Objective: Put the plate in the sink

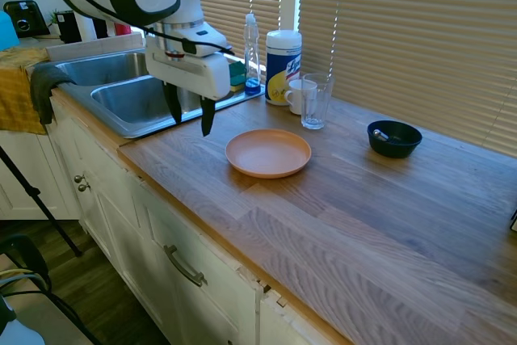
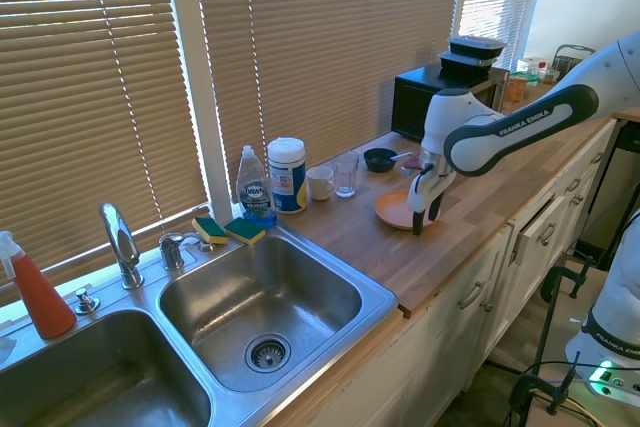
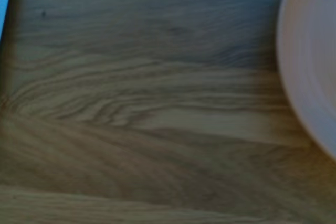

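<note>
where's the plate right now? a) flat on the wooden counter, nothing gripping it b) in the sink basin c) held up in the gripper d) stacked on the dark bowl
a: the plate lies flat on the wooden counter, while the open gripper hangs beside it toward the sink without touching it, and the dark bowl sits apart.

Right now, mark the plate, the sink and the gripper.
plate (image 1: 268, 153), first exterior view, centre of its flat inside
sink (image 2: 262, 294), second exterior view, floor of the nearer basin
gripper (image 1: 190, 112), first exterior view, midway between its fingertips
</note>
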Available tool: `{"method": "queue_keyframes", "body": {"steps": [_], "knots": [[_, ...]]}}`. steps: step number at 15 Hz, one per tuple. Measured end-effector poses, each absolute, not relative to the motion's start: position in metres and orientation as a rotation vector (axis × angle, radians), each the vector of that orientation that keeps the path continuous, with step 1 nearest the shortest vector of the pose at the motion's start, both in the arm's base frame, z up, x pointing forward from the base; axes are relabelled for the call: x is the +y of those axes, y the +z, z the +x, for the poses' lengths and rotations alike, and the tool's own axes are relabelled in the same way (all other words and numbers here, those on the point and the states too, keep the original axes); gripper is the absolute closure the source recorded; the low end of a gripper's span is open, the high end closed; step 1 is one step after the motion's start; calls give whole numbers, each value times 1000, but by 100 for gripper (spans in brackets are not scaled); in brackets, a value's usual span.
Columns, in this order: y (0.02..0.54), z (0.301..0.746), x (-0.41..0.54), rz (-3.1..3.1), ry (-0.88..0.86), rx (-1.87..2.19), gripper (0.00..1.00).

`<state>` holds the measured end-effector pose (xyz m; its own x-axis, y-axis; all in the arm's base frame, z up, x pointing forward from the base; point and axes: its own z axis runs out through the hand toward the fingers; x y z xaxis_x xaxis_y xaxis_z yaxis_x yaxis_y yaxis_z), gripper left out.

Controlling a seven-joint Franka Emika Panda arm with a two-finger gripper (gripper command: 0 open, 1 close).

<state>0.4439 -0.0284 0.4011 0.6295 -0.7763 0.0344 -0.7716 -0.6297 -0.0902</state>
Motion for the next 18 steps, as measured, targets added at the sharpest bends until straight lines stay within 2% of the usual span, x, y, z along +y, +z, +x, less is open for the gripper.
{"method": "queue_keyframes", "body": {"steps": [7,18], "knots": [[421,479,-151,-2777,-159,1317,0],[345,556,-223,-2823,-150,1038,0]]}}
